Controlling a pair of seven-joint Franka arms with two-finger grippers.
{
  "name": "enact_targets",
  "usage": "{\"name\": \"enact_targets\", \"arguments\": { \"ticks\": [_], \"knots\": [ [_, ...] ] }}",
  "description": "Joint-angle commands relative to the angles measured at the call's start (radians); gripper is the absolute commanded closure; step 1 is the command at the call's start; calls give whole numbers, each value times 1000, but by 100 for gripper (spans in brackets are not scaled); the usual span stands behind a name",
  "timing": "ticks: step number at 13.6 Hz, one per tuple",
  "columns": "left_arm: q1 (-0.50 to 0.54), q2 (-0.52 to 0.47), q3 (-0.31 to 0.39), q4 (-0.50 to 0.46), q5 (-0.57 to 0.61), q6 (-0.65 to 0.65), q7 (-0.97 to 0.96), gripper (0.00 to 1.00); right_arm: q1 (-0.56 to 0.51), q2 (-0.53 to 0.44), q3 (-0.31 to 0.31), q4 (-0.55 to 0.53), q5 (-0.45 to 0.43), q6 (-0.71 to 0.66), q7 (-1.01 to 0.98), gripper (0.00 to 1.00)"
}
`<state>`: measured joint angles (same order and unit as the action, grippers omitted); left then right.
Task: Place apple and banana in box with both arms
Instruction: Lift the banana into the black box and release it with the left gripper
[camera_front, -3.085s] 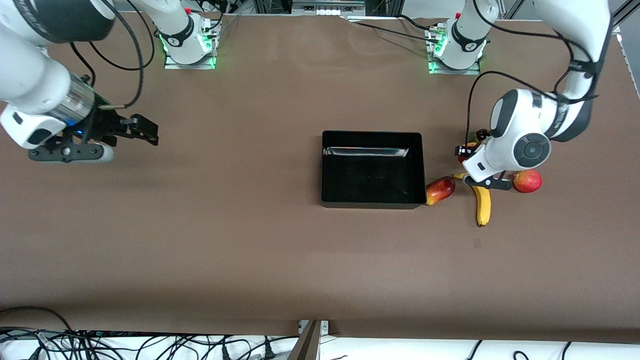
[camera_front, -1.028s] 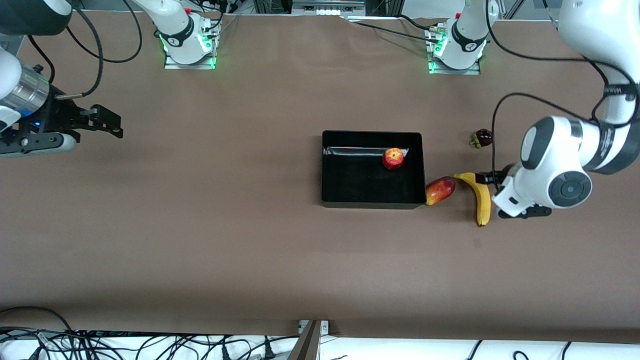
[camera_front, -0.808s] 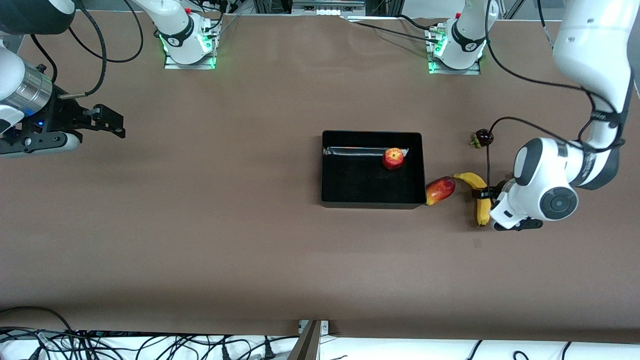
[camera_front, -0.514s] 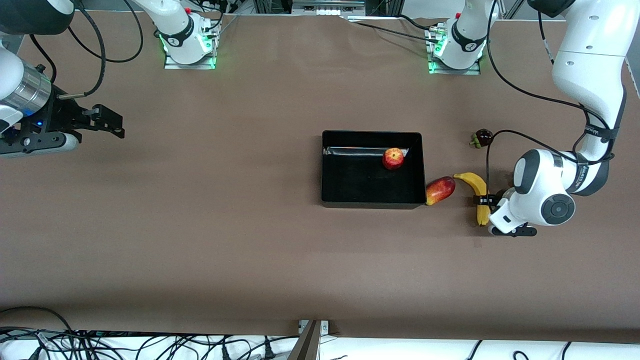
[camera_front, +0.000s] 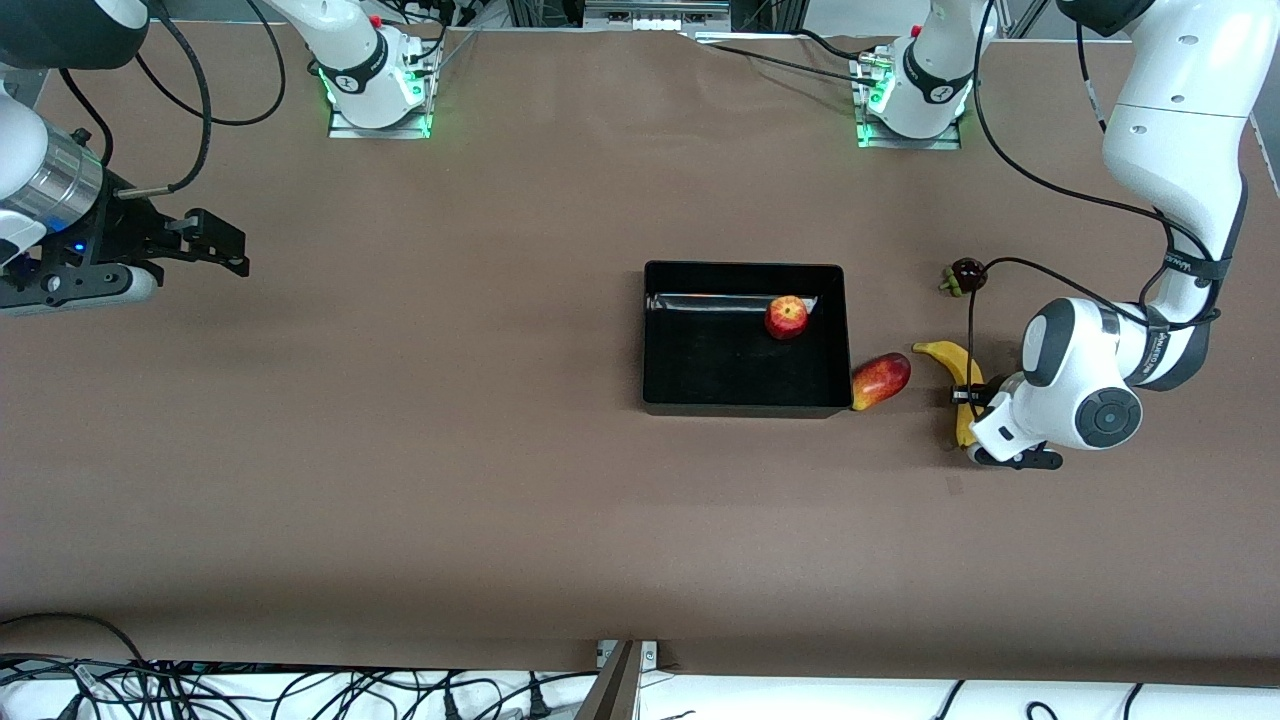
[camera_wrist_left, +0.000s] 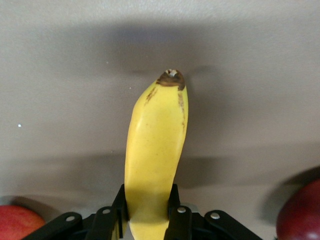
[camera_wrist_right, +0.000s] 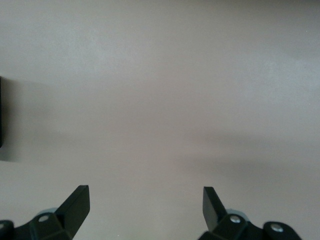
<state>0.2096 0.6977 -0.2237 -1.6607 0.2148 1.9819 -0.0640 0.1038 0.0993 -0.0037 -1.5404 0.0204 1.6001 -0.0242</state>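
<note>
The apple (camera_front: 787, 317) lies in the black box (camera_front: 720, 365), close to the corner nearest the left arm's base. The yellow banana (camera_front: 945, 353) (camera_wrist_left: 155, 135) rests on the table, off the box's end toward the left arm. My left gripper (camera_front: 963, 400) (camera_wrist_left: 146, 200) is down at the table and shut on the banana, one black finger pressed on each side of its middle. The dark tip of the banana sticks out past the fingers. My right gripper (camera_front: 222, 245) (camera_wrist_right: 145, 197) waits open over bare table at the right arm's end, holding nothing.
An oblong red-and-yellow fruit (camera_front: 881, 380) lies against the box's corner, between box and banana. A small dark fruit (camera_front: 965, 274) sits farther from the front camera than the banana. Red fruit shows on both sides of the left gripper (camera_wrist_left: 15, 222) (camera_wrist_left: 300, 212).
The left gripper has come down over the banana and shut on it, nudging it slightly. The apple, earlier outside, now lies in the box. The right arm has pulled back and stays still.
</note>
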Motion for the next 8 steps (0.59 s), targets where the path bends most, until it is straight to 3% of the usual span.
{"name": "enact_targets", "arguments": {
  "ticks": [1, 4, 6, 8],
  "knots": [
    [-1, -104, -41, 56, -9, -179, 33, 100, 1, -3, 2, 9, -11, -2, 4, 0],
    [-7, -113, -152, 194, -21, -339, 23, 100, -1, -1, 2, 9, -11, -2, 4, 0],
    [-16, -112, -268, 245, -60, -367, 6, 100, -1, -3, 2, 9, -13, 0, 4, 0],
    [-76, -98, -306, 251, -110, -357, -132, 100, -1, -3, 2, 9, -13, 0, 4, 0]
  ]
}}
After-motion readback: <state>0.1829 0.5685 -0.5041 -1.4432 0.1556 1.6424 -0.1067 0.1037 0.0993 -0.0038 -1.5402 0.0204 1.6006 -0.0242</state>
